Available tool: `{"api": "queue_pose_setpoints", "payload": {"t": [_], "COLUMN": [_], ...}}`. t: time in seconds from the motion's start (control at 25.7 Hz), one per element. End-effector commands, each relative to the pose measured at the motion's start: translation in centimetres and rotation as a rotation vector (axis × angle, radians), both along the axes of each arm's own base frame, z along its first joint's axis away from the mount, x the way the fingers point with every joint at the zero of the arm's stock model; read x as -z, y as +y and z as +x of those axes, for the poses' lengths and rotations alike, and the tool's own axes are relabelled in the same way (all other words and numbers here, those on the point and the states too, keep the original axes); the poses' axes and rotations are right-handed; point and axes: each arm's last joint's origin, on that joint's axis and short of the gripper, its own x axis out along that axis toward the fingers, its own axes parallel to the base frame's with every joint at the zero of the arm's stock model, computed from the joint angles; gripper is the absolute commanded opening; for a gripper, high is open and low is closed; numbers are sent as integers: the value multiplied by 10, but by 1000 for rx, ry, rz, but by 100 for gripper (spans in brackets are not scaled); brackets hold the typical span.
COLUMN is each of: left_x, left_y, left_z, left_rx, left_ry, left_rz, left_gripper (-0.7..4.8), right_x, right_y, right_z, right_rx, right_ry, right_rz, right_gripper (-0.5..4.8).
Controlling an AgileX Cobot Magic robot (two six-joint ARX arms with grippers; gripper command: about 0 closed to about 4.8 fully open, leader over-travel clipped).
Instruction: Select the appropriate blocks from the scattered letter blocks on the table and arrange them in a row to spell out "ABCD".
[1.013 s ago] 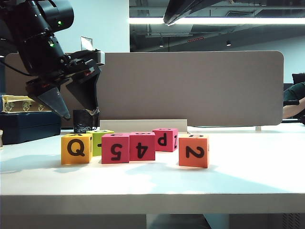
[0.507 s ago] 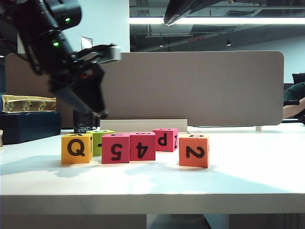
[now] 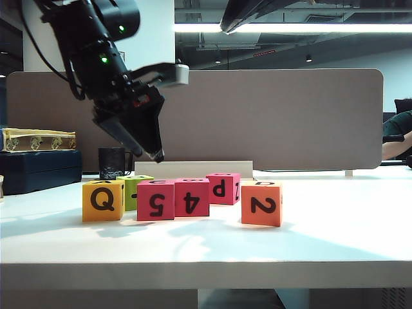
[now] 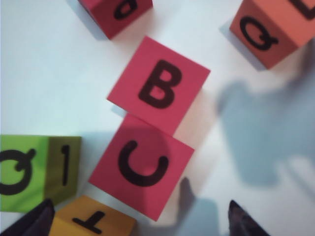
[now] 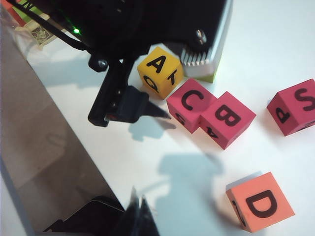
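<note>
Hanging above the left end of the row of blocks, the left gripper (image 3: 138,145) is spreading its fingers wide and gripping nothing, its tips pointing down over the green block (image 3: 136,191) and the pink block marked 5 (image 3: 155,200) (both are clear of it). Touching that block on the right, the pink block marked 4 (image 3: 192,197) is sitting, and the two are showing C and B on top in the wrist views. To the left, the yellow block with Q (image 3: 103,201) is standing just in front of the green one. Farther back, the pink block with P (image 3: 223,188) is sitting alone, and the orange block marked 2 (image 3: 261,203) is standing apart on the right, all on the white table (image 3: 335,225). The dark finger tips of the right gripper (image 5: 137,216) are showing, high above the table, and they are closed together.
</note>
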Motion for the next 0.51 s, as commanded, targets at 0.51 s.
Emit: {"api": "queue_pose_setpoints", "payload": {"t": [0.51], "left_x": [4], "left_y": [-7], "left_z": [14], "left_rx": [144], "left_ry": [28], "left_rz": [115], "left_gripper": [458], "right_x": [-3], "right_y": [-2], "right_z": [-2], "right_rx": [-5], "right_ry": [-1], "right_rz": [0], "right_gripper": [-2]}}
